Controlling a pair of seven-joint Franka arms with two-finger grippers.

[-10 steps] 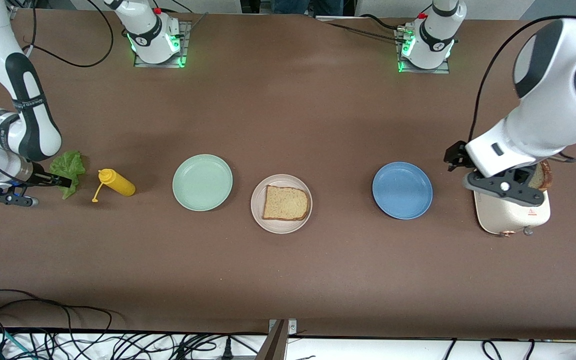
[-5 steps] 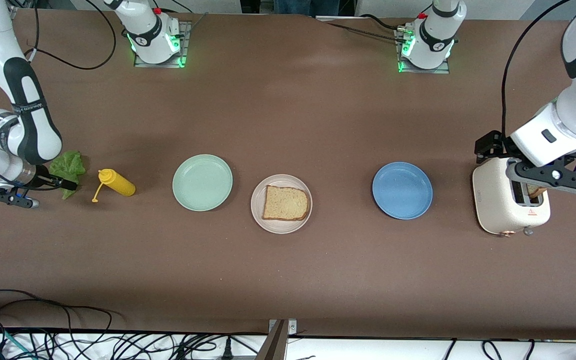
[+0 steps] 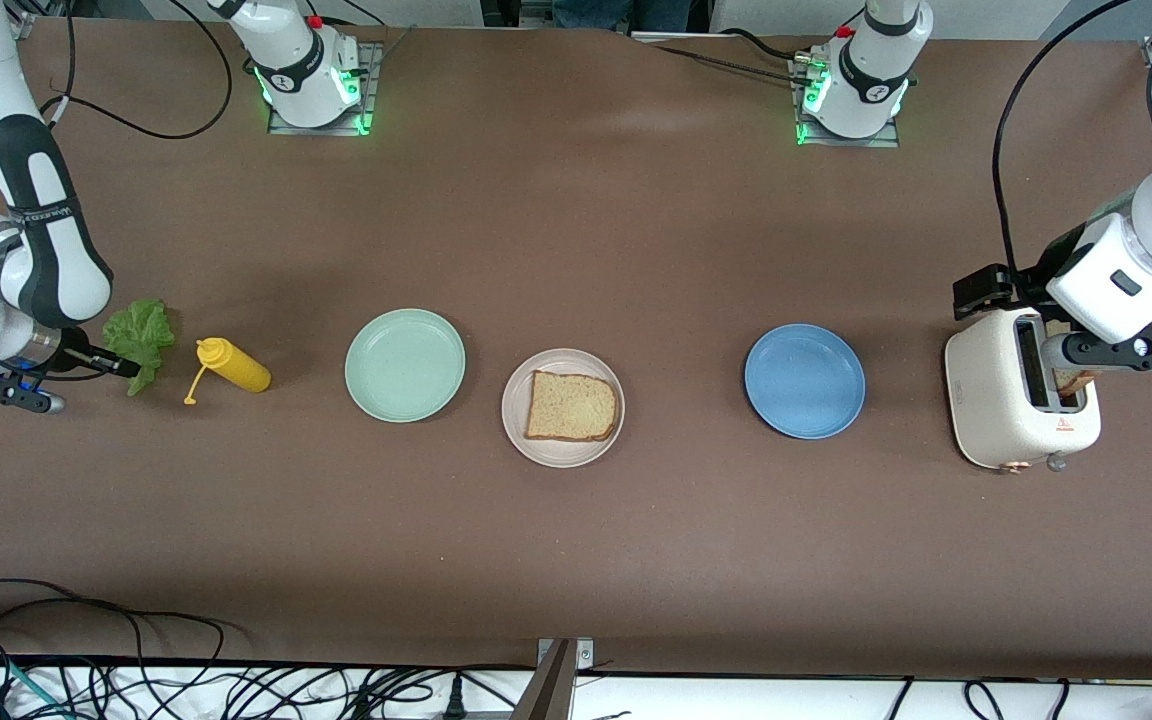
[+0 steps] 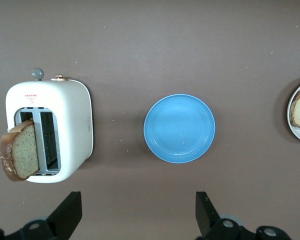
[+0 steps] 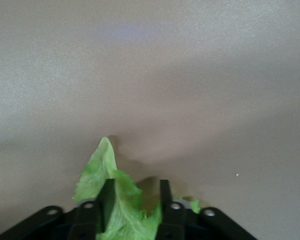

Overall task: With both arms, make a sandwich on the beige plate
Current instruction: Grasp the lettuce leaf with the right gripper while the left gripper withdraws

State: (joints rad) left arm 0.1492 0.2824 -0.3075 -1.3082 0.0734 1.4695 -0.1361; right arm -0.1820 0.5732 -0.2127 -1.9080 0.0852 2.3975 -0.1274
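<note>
A bread slice (image 3: 571, 406) lies on the beige plate (image 3: 526, 445) at mid-table; the left wrist view shows the plate's edge (image 4: 297, 134). A second slice (image 3: 1071, 382) (image 4: 20, 152) sticks up tilted out of a slot of the white toaster (image 3: 1006, 400) (image 4: 65, 125). My left gripper (image 3: 1131, 350) (image 4: 137, 220) hangs open and empty above the toaster. The lettuce leaf (image 3: 141, 335) (image 5: 97, 170) lies at the right arm's end of the table. Low over the table, my right gripper (image 3: 131, 368) (image 5: 136, 184) has its fingers drawn in on the leaf.
A yellow squeeze bottle (image 3: 234, 366) lies beside the lettuce. Between it and the beige plate is a mint-green plate (image 3: 404, 364). A blue plate (image 3: 804, 380) (image 4: 179, 128) sits between the beige plate and the toaster. Cables run along the table's near edge.
The right gripper's fingers have closed in on the lettuce, which shifted slightly. The left arm has shifted slightly and risen a little, still over the toaster.
</note>
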